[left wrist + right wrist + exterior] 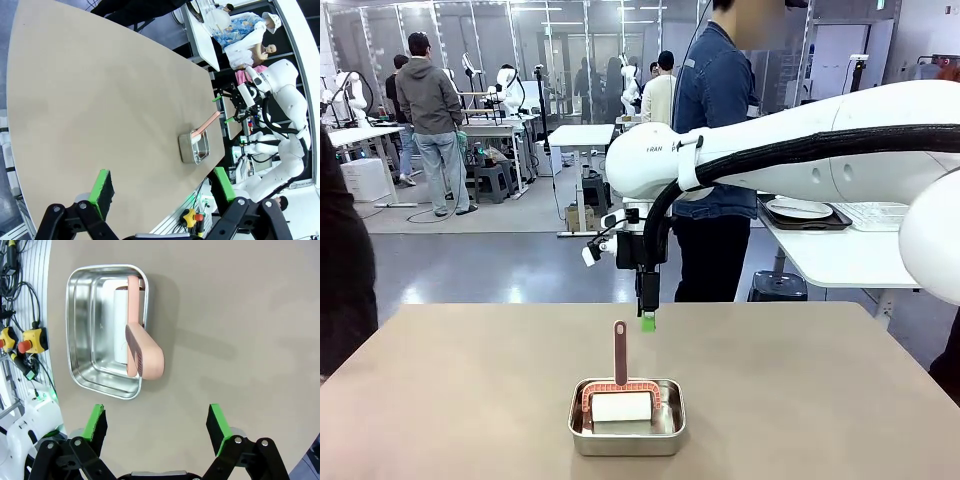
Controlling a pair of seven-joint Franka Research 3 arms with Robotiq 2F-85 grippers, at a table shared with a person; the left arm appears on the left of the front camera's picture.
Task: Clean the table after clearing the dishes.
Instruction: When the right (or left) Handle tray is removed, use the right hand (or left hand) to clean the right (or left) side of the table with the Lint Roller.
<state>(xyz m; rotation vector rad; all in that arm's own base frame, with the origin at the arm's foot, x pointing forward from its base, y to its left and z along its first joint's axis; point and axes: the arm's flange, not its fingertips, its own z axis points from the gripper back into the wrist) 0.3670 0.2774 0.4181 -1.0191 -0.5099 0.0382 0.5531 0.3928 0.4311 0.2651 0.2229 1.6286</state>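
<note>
Table [470,400] cleaning is being started: right gripper [156,416], jaws apart, being held near roller handle [145,355] in pan [82,357]; handle needs centring first

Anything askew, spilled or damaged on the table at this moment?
Nothing stands out. The table shows no spill or stain. The steel pan sits flat, with the pink-handled roller resting inside it, handle sticking up. The right gripper hovers open above the table.

Past right gripper [647,321]: grey floor [500,270], glass partitions [560,60] at back, strip lights [535,8] overhead; white table [840,258] to its right.
</note>
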